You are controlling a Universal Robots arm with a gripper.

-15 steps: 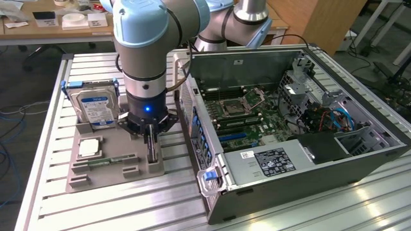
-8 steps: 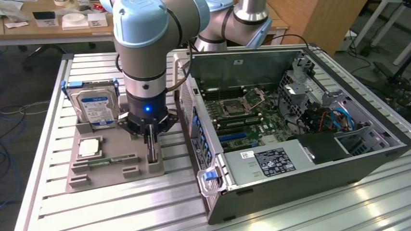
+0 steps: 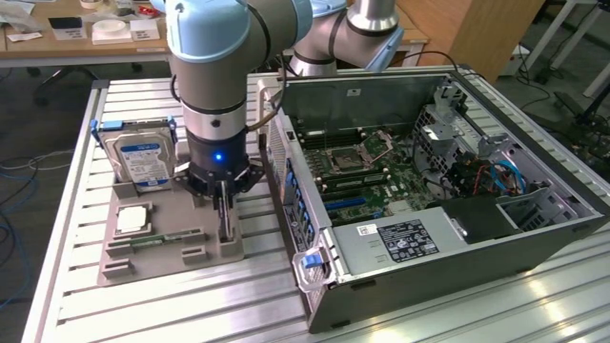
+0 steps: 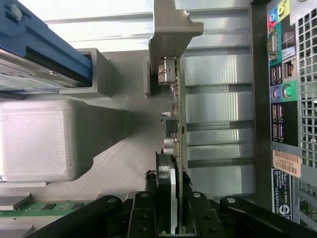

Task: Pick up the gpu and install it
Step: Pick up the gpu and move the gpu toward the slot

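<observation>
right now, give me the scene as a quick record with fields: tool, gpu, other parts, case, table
tool: the tool points down over the gray holder, shut on the gpu
gpu: the gpu stands on edge at the holder, not yet in the case
other parts: hard drive upright; square silver chip lying flat and memory stick standing on its long edge on the holder
case: the case is open, at the exterior view's right of the holder, motherboard exposed
table: the slotted metal table carries holder and case
</observation>
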